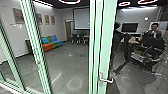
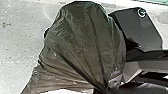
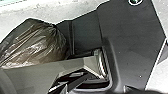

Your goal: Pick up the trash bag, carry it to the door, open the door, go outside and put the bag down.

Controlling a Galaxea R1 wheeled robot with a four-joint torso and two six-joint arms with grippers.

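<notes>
A green-framed glass door (image 1: 106, 32) stands upright in the head view, with a metal lever handle (image 1: 106, 79) low on its frame. I cannot tell whether the door is open. The dark trash bag (image 2: 82, 42) looks large and full in the left wrist view. Its folds gather into a narrow neck at my left gripper (image 2: 107, 87), which is shut on it. In the right wrist view the same bag (image 3: 35, 45) appears beyond a grey arm part, beside the robot's dark body.
Behind the glass lies a room with a colourful sofa (image 1: 51, 43), a projection screen (image 1: 81, 18) and some chairs. A person (image 1: 154, 30) is at the right, near a dark office chair (image 1: 152, 45) and a monitor (image 1: 130, 27). More green frame posts (image 1: 37, 50) rise at the left.
</notes>
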